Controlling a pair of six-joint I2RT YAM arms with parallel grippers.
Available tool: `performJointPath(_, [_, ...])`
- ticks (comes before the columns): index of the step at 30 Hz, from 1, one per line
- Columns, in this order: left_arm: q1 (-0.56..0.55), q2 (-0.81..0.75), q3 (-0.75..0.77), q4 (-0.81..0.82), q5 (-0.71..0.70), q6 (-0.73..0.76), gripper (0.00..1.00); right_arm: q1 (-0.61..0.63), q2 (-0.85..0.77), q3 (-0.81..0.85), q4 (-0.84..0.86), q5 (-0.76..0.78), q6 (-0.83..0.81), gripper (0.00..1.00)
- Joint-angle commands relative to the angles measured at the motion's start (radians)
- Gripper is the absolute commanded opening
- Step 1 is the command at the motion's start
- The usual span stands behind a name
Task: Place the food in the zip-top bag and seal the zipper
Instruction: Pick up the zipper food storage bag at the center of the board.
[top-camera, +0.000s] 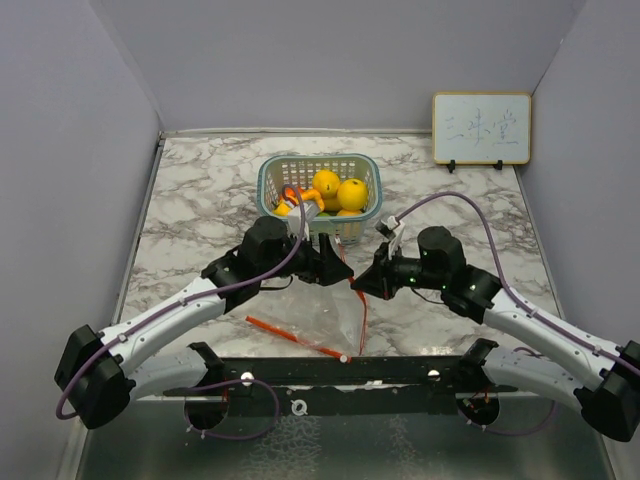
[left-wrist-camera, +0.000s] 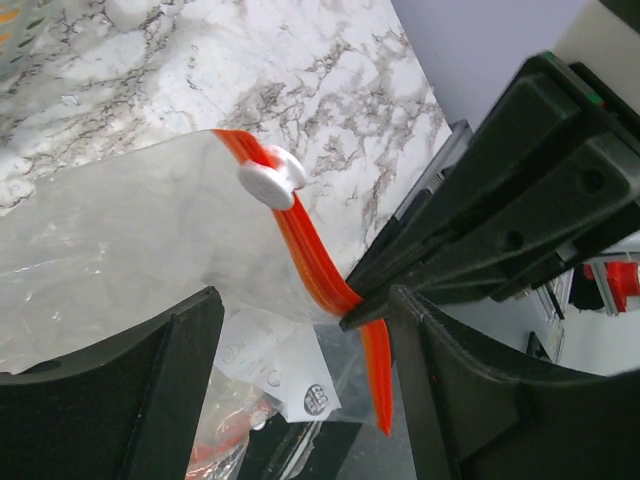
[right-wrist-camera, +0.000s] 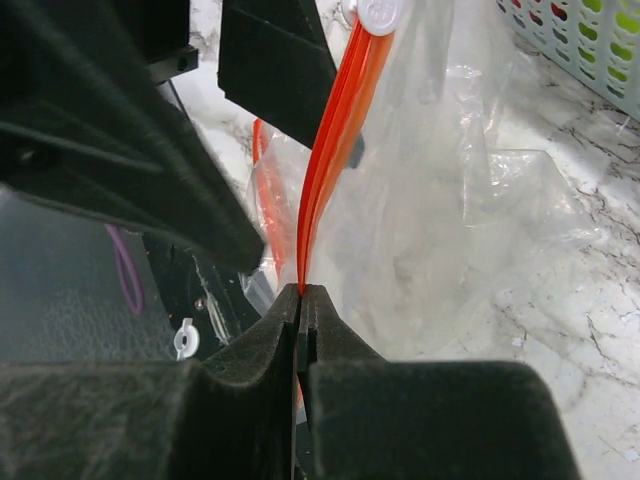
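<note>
The teal basket (top-camera: 266, 188) sits mid-way across the marble table (top-camera: 200, 200), and the food (top-camera: 340, 190) is inside it: 2 yellow round pieces show plainly on top, with orange and red bits toward the basket's left side. The zip-top bag (top-camera: 305, 305) lies crumpled on the near side of the basket, between it and the arm bases. The zipper (top-camera: 295, 338) runs as an orange-red strip along the bag's edge farthest from the basket, and a separate strip runs up toward the basket near its right end. The right gripper (right-wrist-camera: 300, 292), just in front of the basket's near right corner, has its jaws pressed together on the zipper. The strip rises out of the pinch to a white slider (right-wrist-camera: 378, 12). The left gripper (left-wrist-camera: 305, 300), just in front of the basket's near wall, has its fingers (left-wrist-camera: 120, 380) wide apart. The clear film and the zipper pass between them, and they clamp on nothing. The 2 grippers stand almost tip to tip. A small whiteboard (top-camera: 481, 128) leans on the back wall, beyond the basket and to its right.
</note>
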Motion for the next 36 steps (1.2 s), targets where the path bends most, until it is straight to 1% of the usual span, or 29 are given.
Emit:
performJointPath(1, [-0.019, 0.013, -0.01, 0.073, -0.109, -0.033, 0.64, 0.026, -0.005, 0.042, 0.025, 0.033, 0.015, 0.02])
performJointPath(2, [-0.021, 0.014, -0.015, 0.074, -0.12, -0.033, 0.58, 0.028, -0.006, 0.046, 0.023, 0.033, 0.016, 0.02])
performJointPath(3, [-0.023, 0.013, -0.02, 0.077, -0.132, -0.033, 0.55, 0.031, -0.008, 0.049, 0.019, 0.033, 0.015, 0.02])
performJointPath(5, [-0.025, 0.007, -0.034, 0.093, -0.152, -0.033, 0.53, 0.037, -0.011, 0.054, 0.01, 0.03, 0.013, 0.02])
performJointPath(8, [-0.024, 0.006, -0.054, 0.13, -0.159, -0.037, 0.43, 0.042, -0.02, 0.049, 0.006, 0.026, 0.018, 0.02])
performJointPath(11, [-0.025, 0.014, -0.072, 0.162, -0.158, -0.049, 0.17, 0.044, -0.03, 0.05, 0.006, 0.025, 0.022, 0.02])
performJointPath(13, [-0.025, 0.017, -0.081, 0.171, -0.155, -0.051, 0.01, 0.044, -0.036, 0.056, -0.01, 0.042, 0.022, 0.02])
performJointPath(16, [-0.025, 0.004, -0.094, 0.167, -0.156, -0.045, 0.0, 0.044, -0.045, 0.069, -0.064, 0.11, 0.018, 0.07])
performJointPath(20, [-0.026, -0.035, -0.12, 0.163, -0.146, -0.023, 0.0, 0.044, -0.04, 0.081, -0.115, 0.197, 0.012, 0.2])
performJointPath(23, [-0.025, -0.065, -0.138, 0.16, -0.147, -0.006, 0.0, 0.044, -0.033, 0.091, -0.107, 0.171, 0.007, 0.29])
performJointPath(25, [-0.025, -0.079, -0.148, 0.162, -0.152, 0.002, 0.0, 0.044, -0.029, 0.1, -0.099, 0.147, 0.006, 0.33])
performJointPath(28, [-0.027, -0.099, -0.161, 0.181, -0.154, 0.007, 0.0, 0.044, 0.005, 0.116, -0.136, 0.123, -0.015, 0.33])
performJointPath(31, [-0.025, -0.116, -0.166, 0.2, -0.143, 0.012, 0.0, 0.045, 0.022, 0.1, -0.164, 0.054, -0.044, 0.31])
performJointPath(34, [-0.026, -0.126, -0.163, 0.198, -0.142, 0.024, 0.0, 0.046, -0.016, 0.067, -0.17, 0.006, -0.054, 0.31])
performJointPath(36, [-0.025, -0.13, -0.166, 0.199, -0.148, 0.027, 0.0, 0.046, -0.047, 0.053, -0.183, 0.001, -0.061, 0.31])
